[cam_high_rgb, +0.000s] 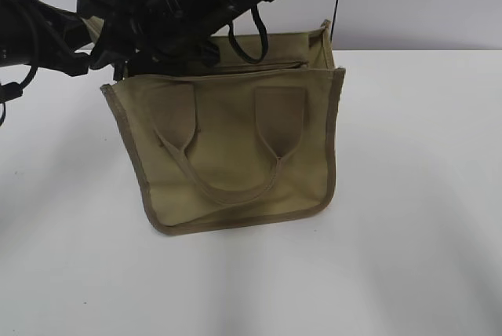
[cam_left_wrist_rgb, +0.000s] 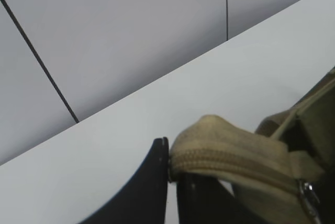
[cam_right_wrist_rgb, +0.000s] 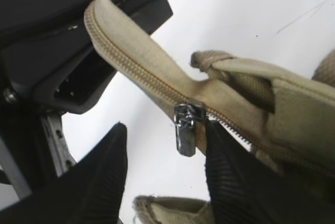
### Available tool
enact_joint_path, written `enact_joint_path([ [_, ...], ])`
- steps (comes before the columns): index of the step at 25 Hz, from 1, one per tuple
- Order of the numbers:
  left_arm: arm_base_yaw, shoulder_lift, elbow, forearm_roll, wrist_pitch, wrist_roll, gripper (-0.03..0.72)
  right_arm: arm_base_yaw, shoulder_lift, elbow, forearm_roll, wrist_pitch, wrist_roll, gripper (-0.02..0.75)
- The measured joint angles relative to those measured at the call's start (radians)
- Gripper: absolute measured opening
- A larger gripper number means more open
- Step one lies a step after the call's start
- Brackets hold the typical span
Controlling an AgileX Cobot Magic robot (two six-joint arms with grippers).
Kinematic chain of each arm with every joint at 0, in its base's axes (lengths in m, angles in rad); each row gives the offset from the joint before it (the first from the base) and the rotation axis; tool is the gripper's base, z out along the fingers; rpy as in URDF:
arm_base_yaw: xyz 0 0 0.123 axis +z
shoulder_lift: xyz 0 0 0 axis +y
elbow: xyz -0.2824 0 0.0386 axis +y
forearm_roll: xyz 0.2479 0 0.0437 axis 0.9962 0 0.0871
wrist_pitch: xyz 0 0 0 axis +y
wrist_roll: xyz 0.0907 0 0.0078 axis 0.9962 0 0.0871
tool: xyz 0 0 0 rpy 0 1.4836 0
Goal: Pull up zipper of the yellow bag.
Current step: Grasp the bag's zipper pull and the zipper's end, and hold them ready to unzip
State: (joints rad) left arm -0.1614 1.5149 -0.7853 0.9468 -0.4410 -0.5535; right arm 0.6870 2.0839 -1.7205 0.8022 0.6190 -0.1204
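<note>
I'm seeing the yellow bag (cam_high_rgb: 235, 155) standing upright on the white table (cam_high_rgb: 423, 195), with both arms crowding over its top left corner. My left gripper (cam_left_wrist_rgb: 171, 182) is clamping its jaws narrowly on the end tab of the zipper (cam_right_wrist_rgb: 141, 72), pulling the tape taut. My right gripper (cam_right_wrist_rgb: 165, 169) is standing with its jaws apart around the small metal pull (cam_right_wrist_rgb: 186, 130), not yet pinching it.

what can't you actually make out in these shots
- Exterior view: the arms cover the bag's top left, so the zipper pull is hidden.
- Left wrist view: the left gripper pinches the zipper end; the pull is cut off by the bottom edge.
- Right wrist view: the right gripper is open around the pull; contact is unclear. How far the zipper is closed is cut off at the right.
</note>
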Motion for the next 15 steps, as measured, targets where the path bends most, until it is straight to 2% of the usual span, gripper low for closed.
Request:
enact_joint_path([
  [15,0.000,-0.010,0.000,0.004,-0.028,0.000,0.006,0.000,0.040,-0.005,0.058,-0.019,0.068,0.342],
])
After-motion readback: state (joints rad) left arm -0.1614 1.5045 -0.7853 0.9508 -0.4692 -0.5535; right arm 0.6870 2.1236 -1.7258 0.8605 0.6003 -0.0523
